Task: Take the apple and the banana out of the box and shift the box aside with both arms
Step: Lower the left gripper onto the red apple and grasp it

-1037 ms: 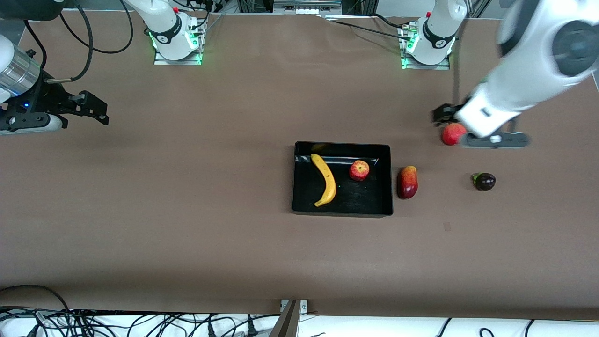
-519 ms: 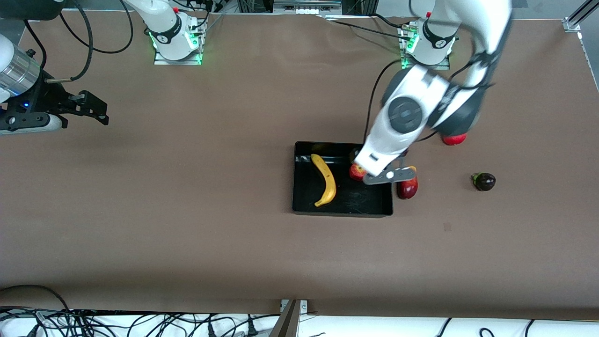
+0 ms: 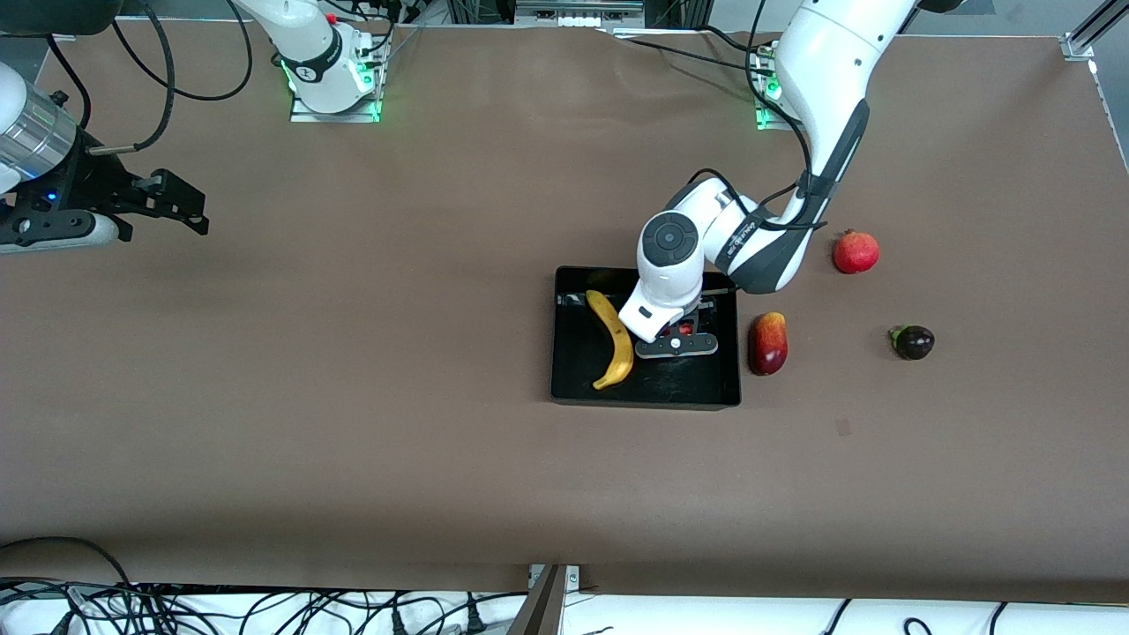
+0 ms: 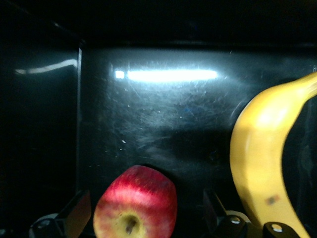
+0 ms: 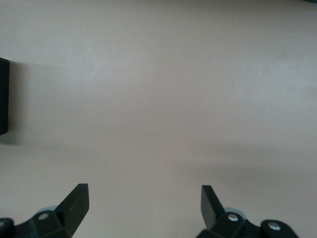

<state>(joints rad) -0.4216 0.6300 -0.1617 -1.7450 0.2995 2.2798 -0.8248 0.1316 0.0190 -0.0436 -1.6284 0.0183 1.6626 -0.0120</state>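
Observation:
The black box lies mid-table with the yellow banana and the red apple in it. My left gripper is down in the box over the apple, which it mostly hides in the front view. In the left wrist view the apple sits between my open left gripper's fingers with a gap on each side, and the banana lies beside it. My right gripper waits open and empty over bare table at the right arm's end, also seen in the right wrist view.
A red and yellow mango lies just outside the box toward the left arm's end. A round red fruit and a small dark purple fruit lie farther toward that end. The box edge shows in the right wrist view.
My left arm swung from over the round red fruit to the box and came down with its fingers around the apple. The right arm has not moved.

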